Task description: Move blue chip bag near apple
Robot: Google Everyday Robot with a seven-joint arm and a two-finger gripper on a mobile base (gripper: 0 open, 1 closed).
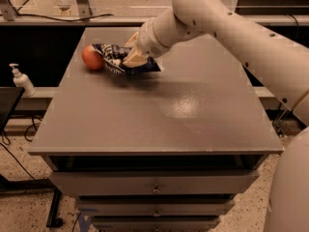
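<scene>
The red apple [91,58] sits on the grey table [159,110] near its far left corner. The dark blue chip bag [121,60] with white lettering lies crumpled right beside the apple, its left end almost touching it. My gripper [131,56] comes in from the upper right on the white arm [222,23] and is shut on the blue chip bag, holding it low at the tabletop. The bag's right half spreads out under the tan fingers [135,58].
A white pump bottle [21,80] stands on a low ledge left of the table. Drawers [154,187] run below the tabletop. A dark shelf and cables lie behind the table's far edge.
</scene>
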